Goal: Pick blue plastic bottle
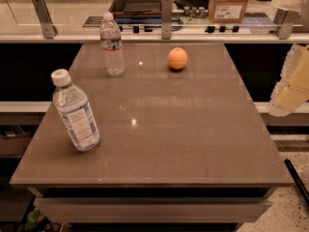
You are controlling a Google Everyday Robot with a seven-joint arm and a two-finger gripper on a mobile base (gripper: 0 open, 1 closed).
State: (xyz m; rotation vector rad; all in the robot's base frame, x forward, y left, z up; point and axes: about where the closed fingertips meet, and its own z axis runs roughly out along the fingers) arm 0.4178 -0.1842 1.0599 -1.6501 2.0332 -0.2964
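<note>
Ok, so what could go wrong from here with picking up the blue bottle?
The blue plastic bottle stands close to the left edge of the table; a nudge could tip it or push it off. The gripper is at the table's far right side, so it must cross the whole top. The slimmer bottle behind could be grabbed by mistake.

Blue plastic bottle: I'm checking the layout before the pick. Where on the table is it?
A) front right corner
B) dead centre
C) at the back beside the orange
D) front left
D: the blue plastic bottle stands at the table's front left, apart from the orange and the slimmer bottle at the back; the gripper hangs beyond the table's right edge.
</note>
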